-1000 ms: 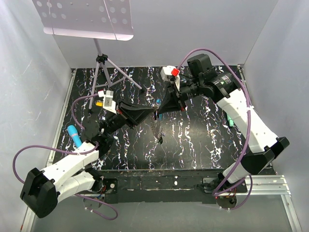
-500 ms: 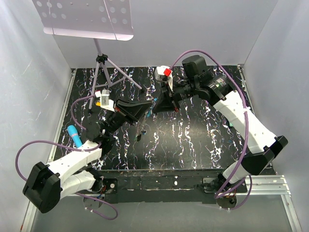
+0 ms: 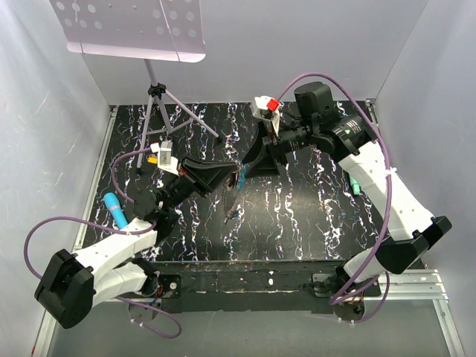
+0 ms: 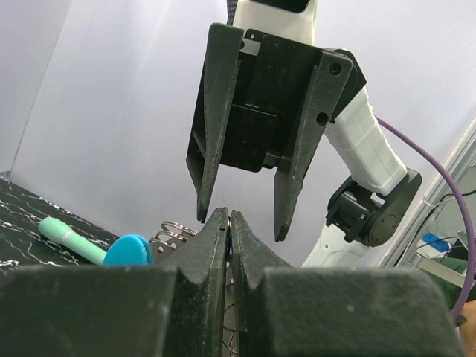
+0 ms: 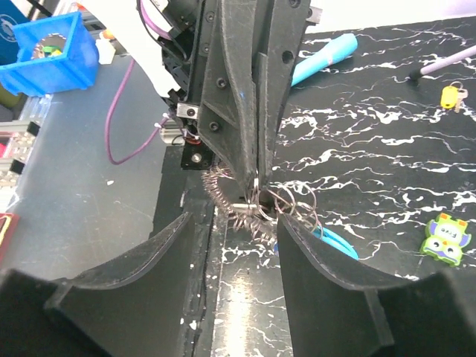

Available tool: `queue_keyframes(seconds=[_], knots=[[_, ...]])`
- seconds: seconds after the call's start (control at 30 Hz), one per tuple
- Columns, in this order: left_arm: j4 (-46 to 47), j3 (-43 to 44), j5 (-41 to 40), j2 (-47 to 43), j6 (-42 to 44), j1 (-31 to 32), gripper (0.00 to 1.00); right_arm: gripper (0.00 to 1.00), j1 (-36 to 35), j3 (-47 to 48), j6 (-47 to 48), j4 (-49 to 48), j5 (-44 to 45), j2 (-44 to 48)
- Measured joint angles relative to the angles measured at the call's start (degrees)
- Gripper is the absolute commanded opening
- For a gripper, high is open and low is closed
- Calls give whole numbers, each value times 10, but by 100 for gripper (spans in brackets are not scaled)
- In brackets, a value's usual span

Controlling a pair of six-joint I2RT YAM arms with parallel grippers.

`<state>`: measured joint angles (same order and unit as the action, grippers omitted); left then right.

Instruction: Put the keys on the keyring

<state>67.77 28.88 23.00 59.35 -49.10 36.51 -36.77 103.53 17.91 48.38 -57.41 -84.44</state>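
So right now we've got the left gripper [image 4: 228,223] pinched shut on the keyring [image 5: 230,204], holding it up off the table [image 5: 387,149] mid-workspace, with the chain dangling straight down from the tips. The right gripper [image 5: 236,223] sits nose to nose with it, jaws apart and holding nothing, one finger on each side of the bunch. For this step, we'd say the trick is to close low on a single wire ring or bit of chain, not on the left fingertips, which are right there between the jaws. Come in slow and square, since the whole bundle hangs loose and will swing if bumped. Material-wise, it's fiddly stuff: thin grey beaded chain that flops and bunches, a few springy split rings of shiny wire tangled at the bottom, and a smooth bright blue plastic piece [image 5: 336,243] hanging off the side. Whether that's the clip or a key head we can't tell, and we can't pick the keys out for sure at this size. The fingers are matte black and tapered, so only the very tips are useful. Off to the side are a lumpy green toy [image 5: 445,238], a small yellow bit [image 5: 450,95] and a teal marker [image 5: 327,56], all well clear.
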Motion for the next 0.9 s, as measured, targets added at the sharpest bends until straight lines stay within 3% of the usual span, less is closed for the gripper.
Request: queue_keyframes(seconds=[0.6,0.77,0.9], knots=[[3,0,4,5,-7,0,0,47,-17,-18,-44,-35,-14,-12],[4,0,4,7,-9,0,0,28,-24,-18,-45,-37,-9,-19],[4,0,5,8,-11,0,0,2,-25,-18,-46,-38,1,-23]])
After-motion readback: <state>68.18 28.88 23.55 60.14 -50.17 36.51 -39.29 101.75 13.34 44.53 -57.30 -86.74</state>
